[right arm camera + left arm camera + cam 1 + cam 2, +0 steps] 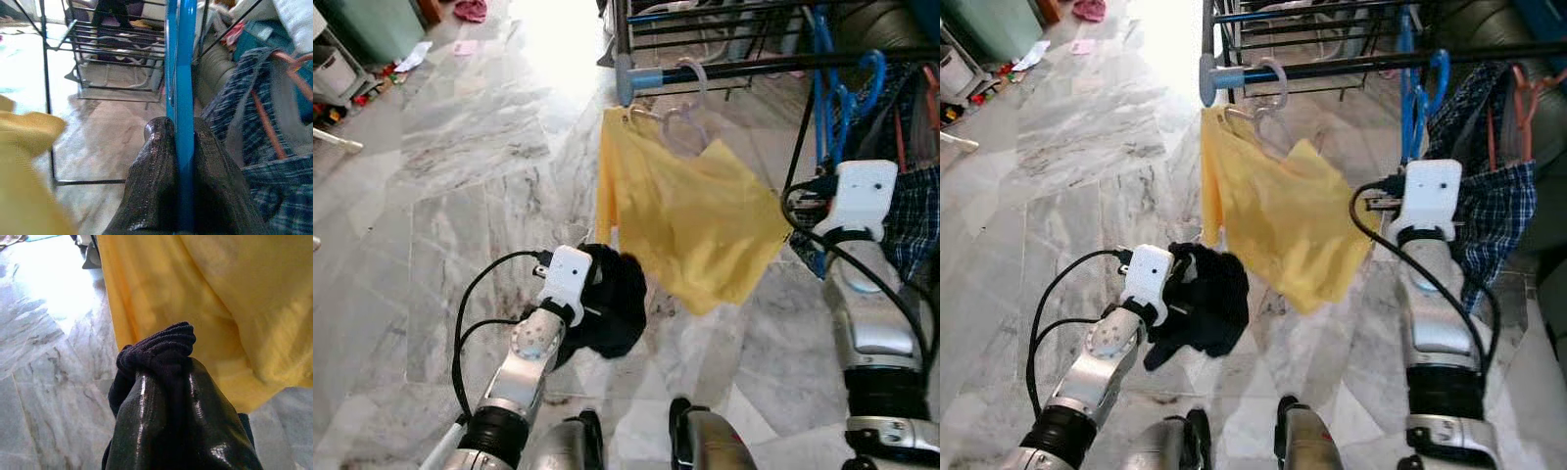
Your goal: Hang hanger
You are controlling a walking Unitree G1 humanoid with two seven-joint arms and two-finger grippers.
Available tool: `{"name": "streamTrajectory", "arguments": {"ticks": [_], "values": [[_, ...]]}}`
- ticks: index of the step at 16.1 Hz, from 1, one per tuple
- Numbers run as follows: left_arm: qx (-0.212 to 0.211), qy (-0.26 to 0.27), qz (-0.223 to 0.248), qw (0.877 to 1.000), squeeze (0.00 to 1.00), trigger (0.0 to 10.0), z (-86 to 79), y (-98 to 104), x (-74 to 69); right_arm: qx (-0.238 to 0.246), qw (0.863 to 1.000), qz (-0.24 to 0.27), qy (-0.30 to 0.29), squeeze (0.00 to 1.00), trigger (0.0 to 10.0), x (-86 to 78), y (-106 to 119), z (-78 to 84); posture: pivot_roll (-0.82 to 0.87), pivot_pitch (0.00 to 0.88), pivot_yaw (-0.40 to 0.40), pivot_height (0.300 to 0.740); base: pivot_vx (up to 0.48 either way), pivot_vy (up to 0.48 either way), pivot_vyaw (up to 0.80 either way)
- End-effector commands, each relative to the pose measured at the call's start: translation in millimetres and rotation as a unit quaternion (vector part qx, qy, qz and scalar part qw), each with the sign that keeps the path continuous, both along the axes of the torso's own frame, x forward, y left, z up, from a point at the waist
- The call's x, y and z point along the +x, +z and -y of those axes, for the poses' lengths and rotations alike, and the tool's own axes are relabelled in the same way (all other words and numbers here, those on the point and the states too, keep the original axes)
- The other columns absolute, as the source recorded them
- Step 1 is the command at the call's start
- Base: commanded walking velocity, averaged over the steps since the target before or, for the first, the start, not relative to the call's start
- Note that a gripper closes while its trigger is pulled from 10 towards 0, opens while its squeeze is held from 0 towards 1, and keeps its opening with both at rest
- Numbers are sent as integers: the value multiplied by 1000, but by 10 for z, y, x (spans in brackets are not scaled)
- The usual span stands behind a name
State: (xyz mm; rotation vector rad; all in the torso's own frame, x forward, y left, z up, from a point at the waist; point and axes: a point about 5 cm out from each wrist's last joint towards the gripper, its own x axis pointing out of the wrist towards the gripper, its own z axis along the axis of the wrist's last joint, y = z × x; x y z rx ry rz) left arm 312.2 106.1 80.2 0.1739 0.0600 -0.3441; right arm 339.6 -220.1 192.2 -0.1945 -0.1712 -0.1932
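1. Up against the drying rack's top rail (773,65), the right gripper (180,142) has its two black fingers clamped on a blue hanger (832,98), whose hook curls over that rail; I judge the hanging step nearly finished, though whether the hook is fully seated I cannot tell.

2. What could go wrong: if the fingers let go while the hook sits only on the rail's edge, the blue hanger could slip off and drop. A sideways pull on withdrawal could drag it along the rail into the checked garment (915,220) just beside it, or snag the orange hanger (1526,93) there.

3. Further along the rail, toward its capped end, a yellow cloth (690,220) hangs from a clear hanger (683,122) — a swing of the right forearm could brush it and tug that hanger loose.

4. Pose: the right arm is raised, forearm steep, wrist just below the rail and beside the yellow cloth's lower corner.

5. Well below the rail, the left gripper (164,367) is pinched shut on a black garment (612,304), arm bent and held low over the marble floor (431,196) — the bundle hangs close to the yellow cloth's hem and could catch it if lifted carelessly.
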Motion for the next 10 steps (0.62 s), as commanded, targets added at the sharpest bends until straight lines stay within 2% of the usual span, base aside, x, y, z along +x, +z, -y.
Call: {"name": "streamTrajectory", "arguments": {"ticks": [1,10], "values": [[6,9,-7,1000,0,10000,-66,-55,-31,-4,999,54,1,0,588,-6,217,-15,-183,171,86,740,0,0,0],[6,9,-7,1000,0,10000,-66,-55,-31,-4,999,54,1,0,588,-6,217,-15,-183,171,86,740,0,0,0]]}}
